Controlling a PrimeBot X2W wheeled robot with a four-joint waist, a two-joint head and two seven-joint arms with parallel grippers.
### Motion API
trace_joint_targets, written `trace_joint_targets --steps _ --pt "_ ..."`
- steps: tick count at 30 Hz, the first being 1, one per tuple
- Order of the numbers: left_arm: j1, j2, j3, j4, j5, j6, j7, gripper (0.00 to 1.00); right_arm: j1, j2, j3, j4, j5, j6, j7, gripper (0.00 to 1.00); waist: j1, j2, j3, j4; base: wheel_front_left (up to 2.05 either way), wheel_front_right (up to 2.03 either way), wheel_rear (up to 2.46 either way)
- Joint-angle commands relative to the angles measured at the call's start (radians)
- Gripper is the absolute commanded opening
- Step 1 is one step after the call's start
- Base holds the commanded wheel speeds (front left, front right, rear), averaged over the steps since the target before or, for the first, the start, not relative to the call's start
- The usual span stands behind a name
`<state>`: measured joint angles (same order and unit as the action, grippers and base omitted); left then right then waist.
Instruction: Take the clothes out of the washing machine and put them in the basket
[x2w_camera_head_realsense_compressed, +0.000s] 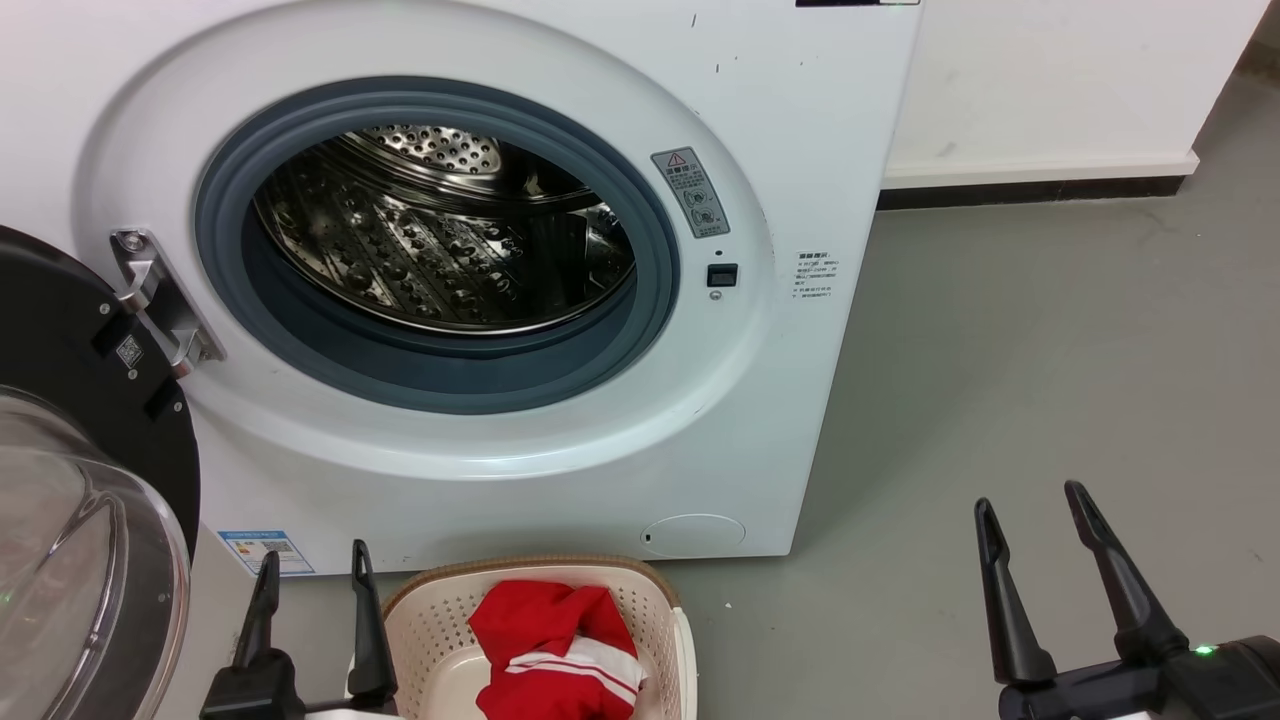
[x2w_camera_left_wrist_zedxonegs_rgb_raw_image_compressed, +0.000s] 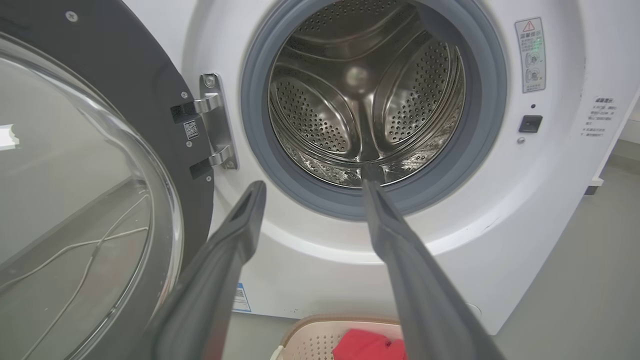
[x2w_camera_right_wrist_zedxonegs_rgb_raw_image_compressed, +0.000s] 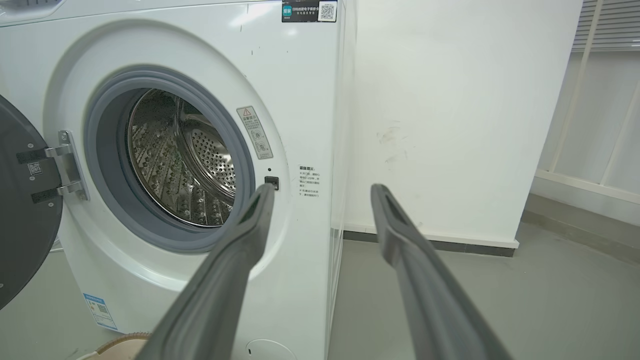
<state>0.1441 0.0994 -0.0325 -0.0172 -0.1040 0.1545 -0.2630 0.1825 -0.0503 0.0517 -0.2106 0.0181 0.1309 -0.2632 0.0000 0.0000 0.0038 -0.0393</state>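
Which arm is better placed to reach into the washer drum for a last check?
Left, probably. The left gripper sits open before the washing machine, its wrist view looking straight into the drum; the right gripper hangs open off to the side over the floor.

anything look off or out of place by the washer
Nothing much: the red clothes lie inside the basket and the drum looks empty. Only small dark scuffs mark the front of the washing machine.

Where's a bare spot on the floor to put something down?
The grey floor right of the washing machine, bordered by the white wall and the right gripper, is bare. Crowded: before the machine, with the basket of clothes, the open door and the left gripper.
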Motion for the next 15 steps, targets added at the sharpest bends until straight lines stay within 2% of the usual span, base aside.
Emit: trace_joint_targets --steps 1,6,15 --pt "0.013 -0.009 0.009 0.012 0.012 -0.015 -0.002 1.0 0.009 0.0 0.002 0.01 0.003 0.0 -0.002 1.0 0.0 0.0 -0.002 0.001 0.0 0.0 0.0" --pt "0.02 -0.03 0.027 0.035 0.036 -0.046 -0.002 1.0 0.016 0.0 0.001 0.048 0.013 0.0 -0.002 1.0 0.0 0.0 -0.006 0.005 0.0 0.0 0.0" --pt "0.026 -0.042 0.039 0.051 0.062 -0.063 -0.002 1.0 0.021 0.0 -0.027 0.077 0.011 0.0 -0.002 1.0 0.0 0.0 -0.008 0.007 0.0 0.0 0.0"
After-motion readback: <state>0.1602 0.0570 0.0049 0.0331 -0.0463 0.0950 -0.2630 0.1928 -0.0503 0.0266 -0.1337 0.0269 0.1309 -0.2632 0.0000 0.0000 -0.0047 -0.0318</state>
